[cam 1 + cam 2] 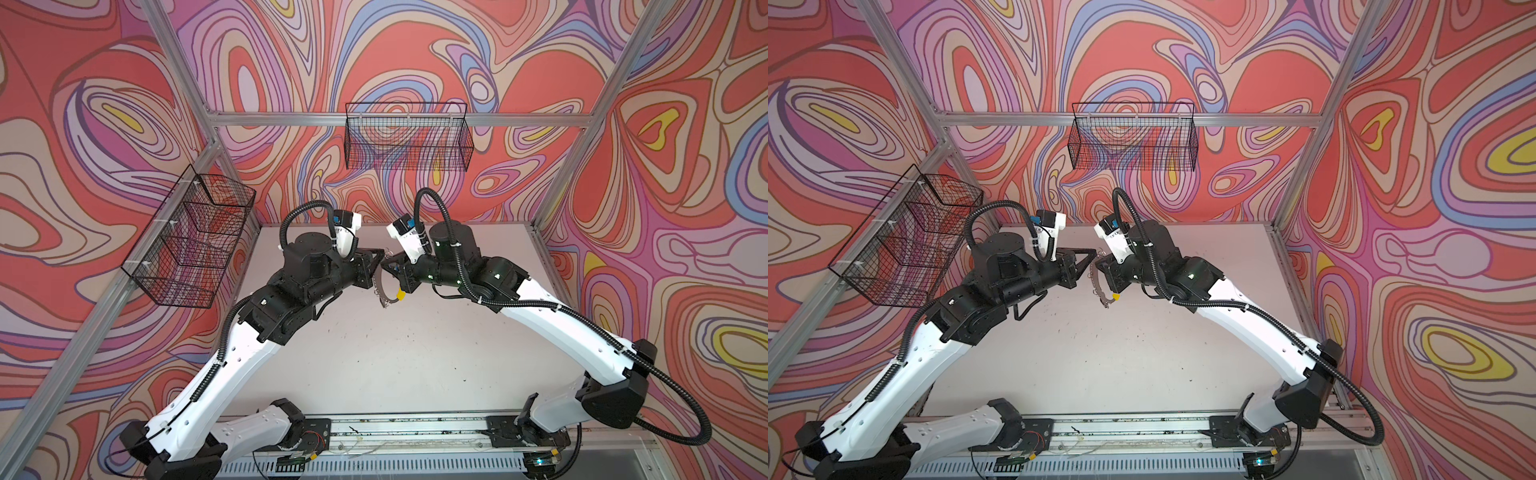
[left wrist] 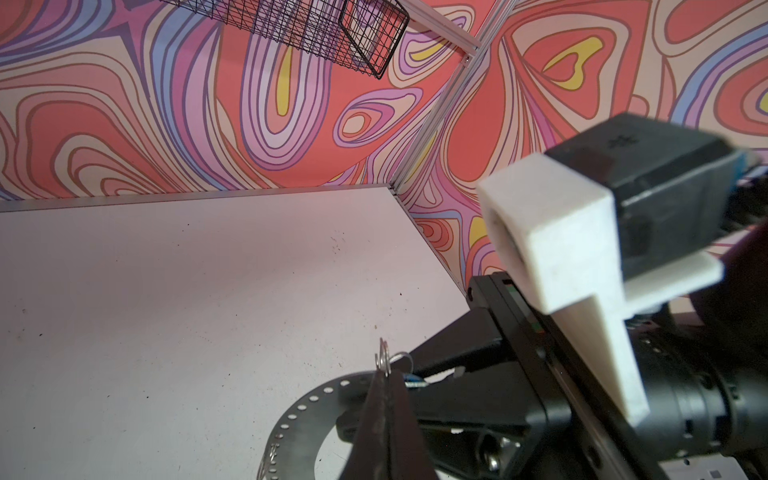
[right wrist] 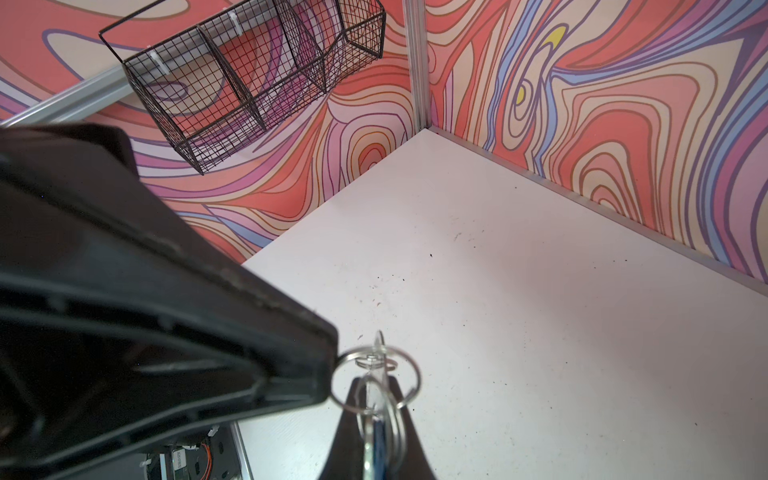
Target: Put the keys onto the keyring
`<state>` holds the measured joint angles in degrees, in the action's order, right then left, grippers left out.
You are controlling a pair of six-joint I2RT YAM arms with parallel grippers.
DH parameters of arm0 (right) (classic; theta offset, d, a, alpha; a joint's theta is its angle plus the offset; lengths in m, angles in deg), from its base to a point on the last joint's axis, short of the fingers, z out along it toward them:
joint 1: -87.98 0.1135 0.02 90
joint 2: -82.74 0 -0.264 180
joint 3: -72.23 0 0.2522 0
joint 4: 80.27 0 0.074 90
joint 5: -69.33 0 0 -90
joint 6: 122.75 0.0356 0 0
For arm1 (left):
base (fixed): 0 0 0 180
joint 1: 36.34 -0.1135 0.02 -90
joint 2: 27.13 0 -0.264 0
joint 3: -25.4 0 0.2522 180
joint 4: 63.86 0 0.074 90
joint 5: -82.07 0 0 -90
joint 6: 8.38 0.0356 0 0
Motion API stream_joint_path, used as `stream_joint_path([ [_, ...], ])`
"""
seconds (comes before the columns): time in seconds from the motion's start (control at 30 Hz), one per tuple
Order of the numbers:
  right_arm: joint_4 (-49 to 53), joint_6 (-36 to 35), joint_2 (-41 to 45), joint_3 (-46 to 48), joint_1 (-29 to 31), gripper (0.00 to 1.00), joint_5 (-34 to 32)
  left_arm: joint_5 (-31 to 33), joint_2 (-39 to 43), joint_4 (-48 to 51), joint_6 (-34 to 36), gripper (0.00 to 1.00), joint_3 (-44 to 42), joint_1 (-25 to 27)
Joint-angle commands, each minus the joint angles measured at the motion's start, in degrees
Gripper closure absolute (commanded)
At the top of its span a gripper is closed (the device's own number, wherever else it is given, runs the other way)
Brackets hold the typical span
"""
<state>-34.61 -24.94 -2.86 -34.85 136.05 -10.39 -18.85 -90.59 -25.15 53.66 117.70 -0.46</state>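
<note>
Right fingers (image 3: 347,436) gripping blue-tagged key (image 3: 377,440) lengthwise, left fingers (image 3: 291,353) shut at edge of split ring (image 3: 417,380)

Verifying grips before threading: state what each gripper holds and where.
Left gripper is shut and empty at a split ring's rim. Right gripper clamps the keyring by its perforated band, near the blue-tagged key.

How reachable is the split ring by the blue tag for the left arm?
Likely yes: the left tool is shut at the edge of the split ring, nothing between. The right tool holds the keyring off the table.
</note>
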Motion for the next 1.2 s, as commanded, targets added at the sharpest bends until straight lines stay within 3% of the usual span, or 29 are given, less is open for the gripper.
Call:
stream_joint_path([
  [0.0,-2.35,-0.24,1.97,0.69,0.0,1.0,-0.5,-3.55,-0.26,-1.12,-1.63,1.0,0.01,-0.75],
  [0.23,-0.18,-2.57,2.44,0.34,0.0,1.0,-4.51,-6.56,-1.37,8.58,-0.24,1.0,4.77,-4.83],
  [0.43,-0.77,-2.3,2.38,0.61,-0.05,1.0,-4.1,-9.03,0.09,8.44,-0.7,1.0,4.19,-6.35],
  [0.53,-1.18,-1.71,2.14,0.6,-0.04,1.0,-3.58,-10.7,0.42,5.93,-2.23,0.7,2.32,-6.33],
  [0.63,-1.49,-1.33,2.0,0.43,-0.04,1.0,-3.34,-12.07,0.99,1.67,-3.87,0.63,-0.04,-6.3],
  [0.8,-1.2,-1.13,1.39,0.15,0.26,1.0,-3.05,-13.26,-0.06,-0.72,-4.3,0.62,-0.21,-6.32],
  [1.0,-1.46,-1.02,1.08,-0.01,0.62,1.0,-3.06,-13.64,-1.1,-2.59,-3.93,0.7,0.64,-6.32],
  [1.17,-1.49,-1.13,0.8,0.01,0.75,1.0,-3.08,-14.99,-2.71,-2.4,-3.9,0.68,1.96,-6.31],
])
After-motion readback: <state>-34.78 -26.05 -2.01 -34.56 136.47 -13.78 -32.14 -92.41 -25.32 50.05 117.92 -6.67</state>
